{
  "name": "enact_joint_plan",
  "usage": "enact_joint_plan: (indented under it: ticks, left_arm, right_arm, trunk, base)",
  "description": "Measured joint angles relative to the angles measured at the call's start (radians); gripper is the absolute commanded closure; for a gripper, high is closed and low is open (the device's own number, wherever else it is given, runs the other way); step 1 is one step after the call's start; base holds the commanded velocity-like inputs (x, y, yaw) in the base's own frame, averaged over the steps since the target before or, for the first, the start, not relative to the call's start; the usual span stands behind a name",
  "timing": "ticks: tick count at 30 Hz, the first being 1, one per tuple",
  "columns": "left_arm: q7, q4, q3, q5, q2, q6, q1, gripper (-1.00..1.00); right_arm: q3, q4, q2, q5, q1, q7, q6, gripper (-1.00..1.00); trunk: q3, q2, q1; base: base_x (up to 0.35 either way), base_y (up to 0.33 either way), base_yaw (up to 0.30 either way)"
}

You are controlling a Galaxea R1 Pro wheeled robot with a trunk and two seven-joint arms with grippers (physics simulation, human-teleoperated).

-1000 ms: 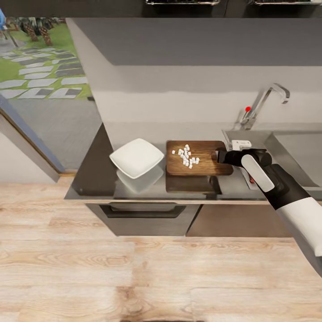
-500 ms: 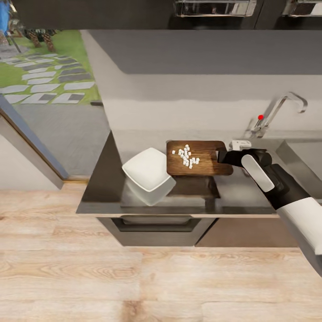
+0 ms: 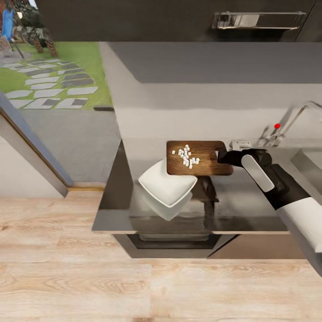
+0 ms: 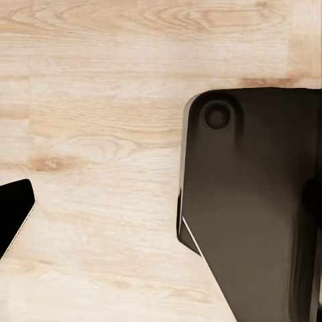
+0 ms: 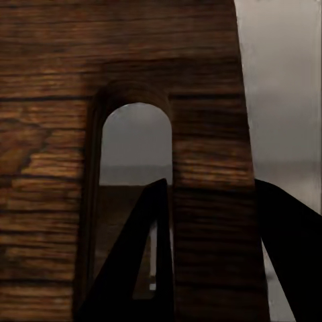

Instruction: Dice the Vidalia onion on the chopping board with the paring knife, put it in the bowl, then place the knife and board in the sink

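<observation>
Wooden board (image 3: 199, 158), with the diced onion (image 3: 186, 156) on top, is clamped at its handle end by the right gripper (image 3: 220, 157), one finger (image 5: 137, 261) passed through the handle slot. Across the last second the bowl (image 3: 167, 185) has been brought from well apart to partly under the board's near left corner, as the base was swung. Tipping the dice in is judged to be next. The left gripper is open and empty.
</observation>
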Motion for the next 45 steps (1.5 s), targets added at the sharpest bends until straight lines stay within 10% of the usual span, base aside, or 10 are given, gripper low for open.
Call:
enact_joint_plan:
  ticks: [45]
  left_arm:
    - [0.0, 0.008, 0.0, 0.0, 0.0, 0.001, 0.0, -1.0]
  right_arm:
    - [0.061, 0.024, 0.008, 0.003, 0.006, 0.023, -0.166, 1.0]
  trunk:
    - [0.017, 0.0, 0.0]
  base:
    - [0.032, 0.043, 0.0]
